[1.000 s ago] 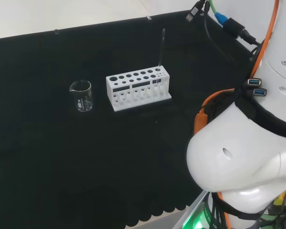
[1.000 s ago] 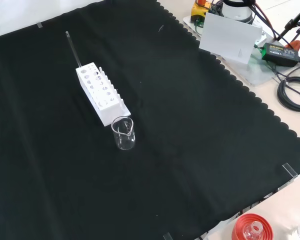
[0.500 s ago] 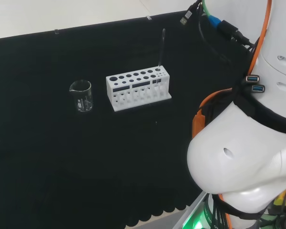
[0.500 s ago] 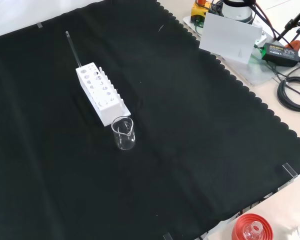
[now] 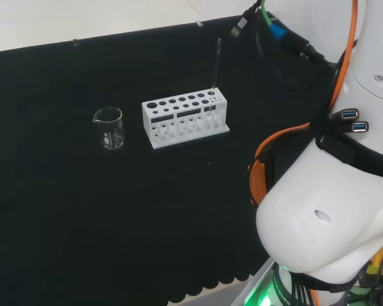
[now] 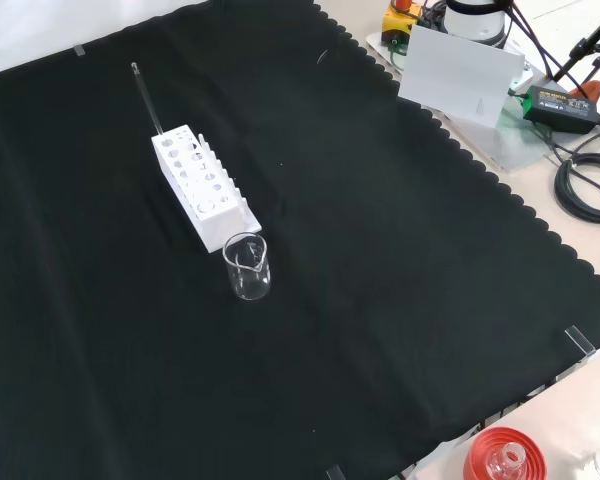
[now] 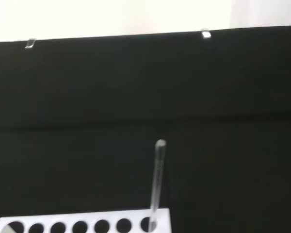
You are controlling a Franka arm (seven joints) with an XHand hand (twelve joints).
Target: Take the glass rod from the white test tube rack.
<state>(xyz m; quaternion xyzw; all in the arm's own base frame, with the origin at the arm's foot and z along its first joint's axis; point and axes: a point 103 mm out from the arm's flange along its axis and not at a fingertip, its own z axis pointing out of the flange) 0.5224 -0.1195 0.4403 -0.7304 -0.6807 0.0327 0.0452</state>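
Black cloth (image 6: 380, 250) was spread under a white test tube rack (image 5: 185, 118) in whose end hole a thin clear glass rod (image 5: 216, 62) was stood upright, while the hand's state could not be told.

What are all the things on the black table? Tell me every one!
test tube rack: one, white, middle of the cloth in the head view
glass rod: one, clear, standing in the rack's right end hole in the head view
beaker: one, clear glass, left of the rack in the head view, apart from it
black cloth: one, covering the bench
red ribbed ring: one, off the cloth at the front view's bottom edge
arm links: white, right side of the head view
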